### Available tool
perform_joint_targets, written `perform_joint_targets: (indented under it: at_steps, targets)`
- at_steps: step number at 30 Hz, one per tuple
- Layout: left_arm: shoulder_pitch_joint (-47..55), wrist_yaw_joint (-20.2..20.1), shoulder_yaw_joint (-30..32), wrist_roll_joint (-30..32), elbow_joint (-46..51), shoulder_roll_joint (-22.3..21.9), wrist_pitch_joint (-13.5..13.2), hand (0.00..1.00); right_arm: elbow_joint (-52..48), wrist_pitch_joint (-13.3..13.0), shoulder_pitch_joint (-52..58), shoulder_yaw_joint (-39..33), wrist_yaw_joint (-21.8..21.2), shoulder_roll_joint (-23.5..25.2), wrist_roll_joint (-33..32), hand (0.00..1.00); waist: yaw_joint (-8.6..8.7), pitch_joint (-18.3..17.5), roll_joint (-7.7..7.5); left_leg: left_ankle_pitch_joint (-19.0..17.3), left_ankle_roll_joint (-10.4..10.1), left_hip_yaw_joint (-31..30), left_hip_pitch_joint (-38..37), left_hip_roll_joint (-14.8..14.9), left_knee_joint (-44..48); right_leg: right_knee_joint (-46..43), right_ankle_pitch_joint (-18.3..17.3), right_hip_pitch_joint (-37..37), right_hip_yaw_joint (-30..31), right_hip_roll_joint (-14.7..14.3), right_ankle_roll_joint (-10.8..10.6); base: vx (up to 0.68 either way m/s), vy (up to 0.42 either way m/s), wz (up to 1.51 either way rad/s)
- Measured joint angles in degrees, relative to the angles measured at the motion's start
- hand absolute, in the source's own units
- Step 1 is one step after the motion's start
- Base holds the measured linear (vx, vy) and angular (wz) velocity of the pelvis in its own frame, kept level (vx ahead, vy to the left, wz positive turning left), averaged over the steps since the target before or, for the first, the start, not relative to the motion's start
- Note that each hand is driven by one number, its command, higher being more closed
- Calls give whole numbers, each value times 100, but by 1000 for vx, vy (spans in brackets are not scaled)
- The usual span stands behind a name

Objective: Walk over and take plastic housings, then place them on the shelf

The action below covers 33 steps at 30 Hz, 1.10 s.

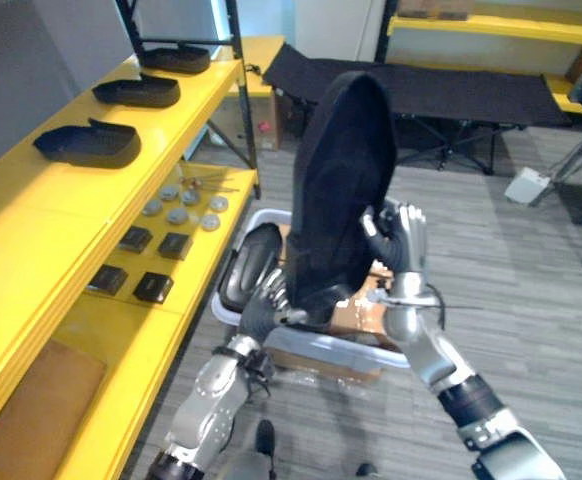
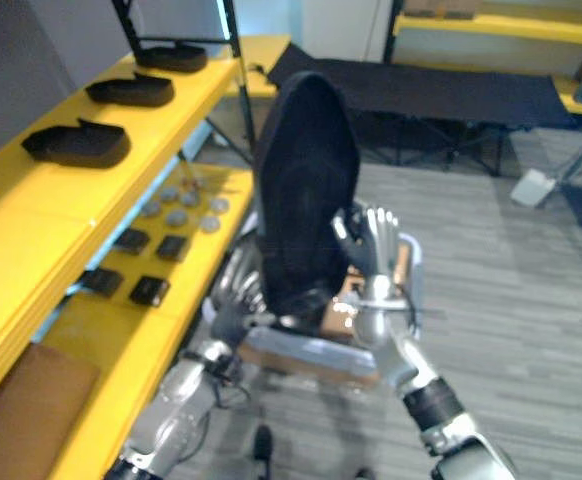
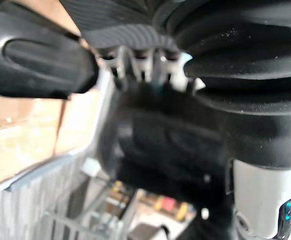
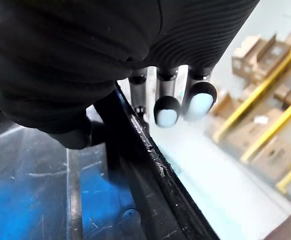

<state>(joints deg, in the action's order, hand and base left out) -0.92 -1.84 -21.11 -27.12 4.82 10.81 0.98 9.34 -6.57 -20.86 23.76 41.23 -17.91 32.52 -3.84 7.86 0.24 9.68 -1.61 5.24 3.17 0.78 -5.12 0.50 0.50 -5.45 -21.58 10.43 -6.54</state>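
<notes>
head views: a tall black housing (image 1: 346, 190) stands upright above a grey bin (image 1: 351, 350), beside the yellow shelf (image 1: 61, 230); left hand (image 1: 264, 300) rests open against its lower edge, right hand (image 1: 399, 245) clasps its right edge. left wrist view: fingers (image 3: 140, 67) lie against the dark housing. right wrist view: thumb (image 4: 78, 137) and fingers (image 4: 166, 111) pinch its rim.

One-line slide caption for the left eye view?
Upright black housing held by right hand beside the yellow shelf.

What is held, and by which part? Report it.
The housing, upright: left hand rests open against its lower edge, right hand pinches its right edge.
</notes>
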Motion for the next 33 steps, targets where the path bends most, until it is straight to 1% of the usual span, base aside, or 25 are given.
perform_joint_targets:
  at_steps: [4,6,7,9,12,13,17,19,24,28,31,33]
  targets:
    - [-38,158,-1,257,-145,6,-5,0,290,-138,33,213,-10,138,6,100,-2,-107,24,6,3,-6,-1,0,-1,-5,-8,6,-2,1,6,0,0,0]
    - [-38,200,-10,365,-145,2,-5,0,341,-138,36,236,-9,180,5,100,-2,-108,23,12,5,-8,-1,-1,-1,-3,-14,16,-4,8,12,0,0,0]
    - [-44,301,-39,476,-146,7,-13,0,398,-143,36,261,-7,179,4,100,-2,-117,13,9,3,-17,4,2,-1,2,-14,14,-3,33,9,0,0,0]
    - [-79,376,-76,549,-156,11,-18,0,503,-144,41,318,-6,182,1,100,-3,-131,-5,-6,-18,-42,21,3,-1,13,-7,14,-13,35,1,-2,2,5]
    - [-113,501,-205,586,-158,58,-97,0,538,-144,86,382,0,179,-11,100,-5,-146,-18,-4,-23,-109,66,3,0,34,-3,24,-45,25,-4,2,1,8]
    - [-113,579,-256,630,-158,110,-98,100,568,-145,123,414,8,184,-11,100,-5,-172,-43,-2,-25,-129,79,4,0,56,3,22,-51,16,-7,9,2,5]
    - [-117,697,-282,745,-158,191,-98,100,789,-145,228,457,20,245,-17,100,-20,-265,-162,7,-13,-141,80,14,2,121,14,-12,-54,-9,-3,21,-3,2]
    - [-117,810,-285,743,-159,193,-96,100,789,-145,255,510,42,248,-19,100,-16,-283,-190,12,-6,-145,69,17,3,141,19,-40,-54,-18,-3,17,-3,1]
    - [-140,843,-269,663,-169,221,-96,100,789,-145,261,567,153,249,-28,100,-17,-297,-204,11,-7,-144,61,48,3,203,37,-64,-50,-61,10,0,0,0]
    - [-140,899,-270,447,-182,221,-94,100,788,-145,265,591,205,249,-37,100,-16,-298,-204,10,-9,-128,50,55,4,208,42,-66,-42,-65,16,0,0,0]
    - [-141,915,-269,421,-225,220,-99,100,785,-145,268,671,241,255,-146,100,-15,-304,-208,5,-16,-99,38,61,3,225,58,-69,-28,-66,25,5,12,-5]
    - [-143,913,-270,265,-293,219,-131,100,785,-145,279,684,240,272,-147,100,-15,-308,-210,-1,-24,-88,34,63,3,229,63,-69,-23,-67,27,1,13,-4]
